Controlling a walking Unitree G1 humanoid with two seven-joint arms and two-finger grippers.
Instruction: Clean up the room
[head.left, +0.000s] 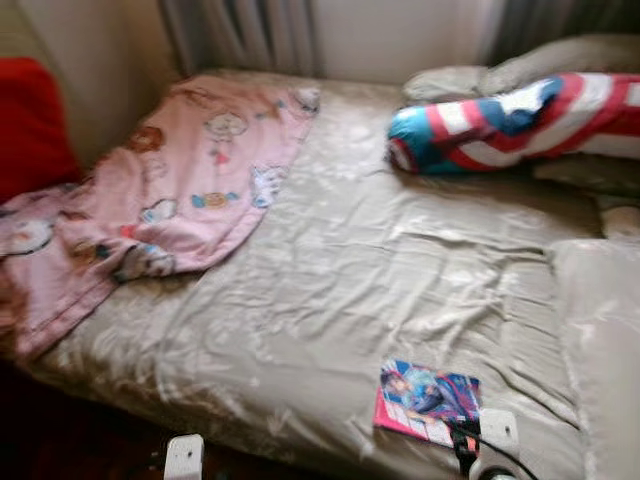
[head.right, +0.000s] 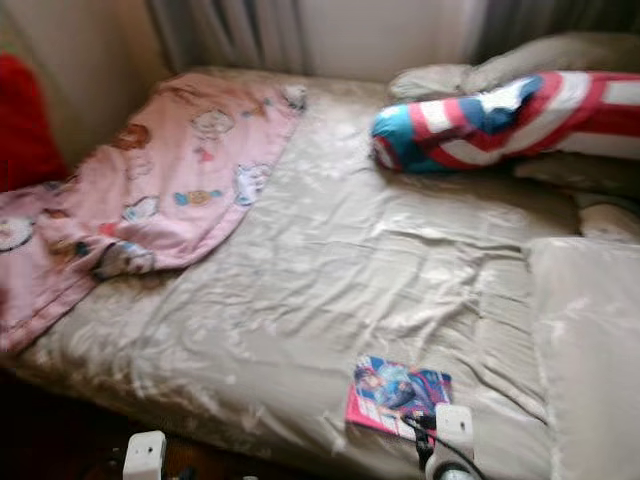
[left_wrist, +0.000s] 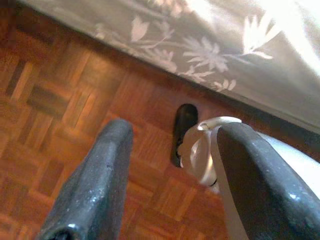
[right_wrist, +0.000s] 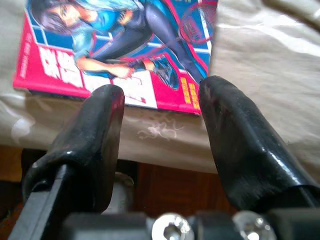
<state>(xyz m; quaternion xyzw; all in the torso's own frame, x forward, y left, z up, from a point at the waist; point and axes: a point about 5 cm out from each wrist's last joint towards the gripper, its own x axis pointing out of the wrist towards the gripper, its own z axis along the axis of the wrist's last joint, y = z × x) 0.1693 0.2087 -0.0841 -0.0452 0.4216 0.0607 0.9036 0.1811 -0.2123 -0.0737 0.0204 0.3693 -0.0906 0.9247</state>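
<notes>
Right pincer (right_wrist: 160, 107) hangs at the near edge of the bed (head.left: 380, 270), its 2 black fingers (right_wrist: 100, 130) spread apart with nothing between them. Their tips sit just short of a magazine (right_wrist: 125, 50) with a pink border and a cartoon figure in blue on the cover. The magazine lies flat on the beige sheet, close to the bed's near edge and toward the robot's right; in the head views it shows just beyond the right wrist (head.left: 497, 432).

Left pincer (left_wrist: 170, 180) hangs low over the wooden parquet floor (left_wrist: 55, 100) beside the bed, its 2 fingers also apart and holding nothing. Between them a small dark object (left_wrist: 184, 131) can be seen on the floor, too unclear to identify, near the flower-patterned hem of the sheet (left_wrist: 210, 45).

On the bed's far left lies a pink blanket (head.left: 170, 190) with cartoon prints, one end spilling over the side. A red, white and blue striped pillow (head.left: 510, 122) rests at the far right, against beige pillows (head.left: 560, 65). A red cushion (head.left: 30, 120) sits at the far left, past the blanket. Curtains (head.left: 250, 35) hang behind the bed.
</notes>
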